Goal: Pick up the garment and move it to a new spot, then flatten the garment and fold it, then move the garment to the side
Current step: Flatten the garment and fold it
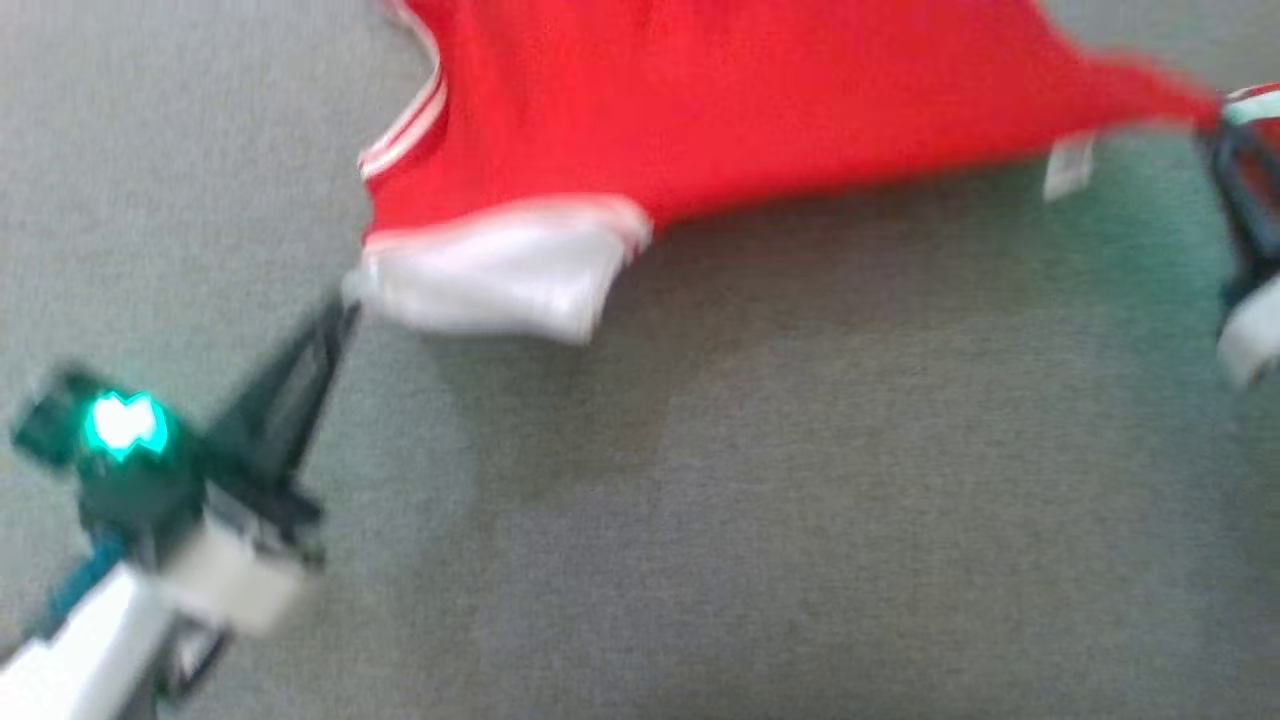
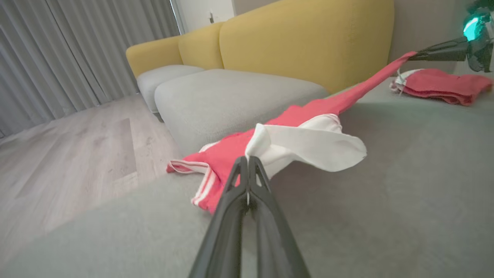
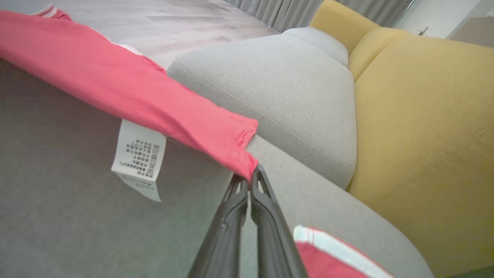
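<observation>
The garment is red with white stripes and a white sleeve, stretched in the air above the grey cushion. My left gripper is shut on its white sleeve corner at the left. In the left wrist view the left gripper pinches the white cloth of the garment. My right gripper is shut on the red corner at the far right edge. The right wrist view has the right gripper clamped on the garment, with a white care label hanging below.
A second red and white cloth lies on the cushion near the right arm. A yellow sofa back and a grey ottoman seat stand beyond. Wooden floor and grey curtains lie past the cushion's edge.
</observation>
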{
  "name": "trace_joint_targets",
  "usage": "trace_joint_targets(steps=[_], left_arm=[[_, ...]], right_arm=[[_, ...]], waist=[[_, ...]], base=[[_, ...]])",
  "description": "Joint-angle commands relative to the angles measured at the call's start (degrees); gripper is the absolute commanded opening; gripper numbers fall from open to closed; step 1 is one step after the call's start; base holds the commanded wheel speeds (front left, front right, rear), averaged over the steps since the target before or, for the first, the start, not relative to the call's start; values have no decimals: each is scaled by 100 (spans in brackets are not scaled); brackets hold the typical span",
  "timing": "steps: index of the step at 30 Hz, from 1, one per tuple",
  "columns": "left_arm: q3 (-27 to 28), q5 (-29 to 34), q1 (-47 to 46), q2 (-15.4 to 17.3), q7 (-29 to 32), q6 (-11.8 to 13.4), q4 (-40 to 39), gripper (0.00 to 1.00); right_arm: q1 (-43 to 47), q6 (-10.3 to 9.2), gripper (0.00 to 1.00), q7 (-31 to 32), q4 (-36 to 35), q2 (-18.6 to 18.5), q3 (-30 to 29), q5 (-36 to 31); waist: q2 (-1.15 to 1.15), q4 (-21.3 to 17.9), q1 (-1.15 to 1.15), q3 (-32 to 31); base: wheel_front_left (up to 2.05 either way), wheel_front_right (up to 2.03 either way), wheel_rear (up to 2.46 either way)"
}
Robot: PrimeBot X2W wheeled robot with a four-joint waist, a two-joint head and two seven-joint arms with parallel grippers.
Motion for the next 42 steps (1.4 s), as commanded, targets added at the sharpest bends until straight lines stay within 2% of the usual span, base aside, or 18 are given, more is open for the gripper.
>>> trace_joint_targets(steps=[1, 8, 12, 16, 25, 29, 42], left_arm=[[361, 52, 18, 317, -23, 77, -224, 0], [544, 184, 1515, 153, -23, 390, -786, 0], [677, 243, 1941, 128, -23, 453, -1006, 0], [810, 315, 1921, 81, -24, 375, -1079, 0], [800, 575, 432, -144, -24, -252, -506, 0], [693, 649, -373, -205, -24, -437, -54, 0], [6, 531, -2262, -429, -24, -599, 1109, 0]], right_arm=[[312, -4, 0, -59, -209, -270, -145, -37], [2121, -4, 0, 234, -1360, -224, -1320, -430], [3043, -4, 0, 566, -2106, -53, -1950, -691], [3449, -4, 0, 912, -2685, 160, -2388, -822], [2969, -4, 0, 1429, -2780, 577, -2579, -482], [2546, -4, 0, 1592, -2599, 513, -2421, -377], [1154, -4, 0, 1901, -1872, 303, -1983, -491]], waist=[[0, -111, 2, -155], [0, -180, 2, -311], [0, -167, 2, -305], [0, -141, 2, -235], [0, 36, 2, 30], [0, 84, 2, 160], [0, 138, 2, 532]], base=[[0, 0, 0], [0, 0, 0], [0, 0, 0], [0, 0, 0], [0, 0, 0], [0, 0, 0], [0, 0, 0]])
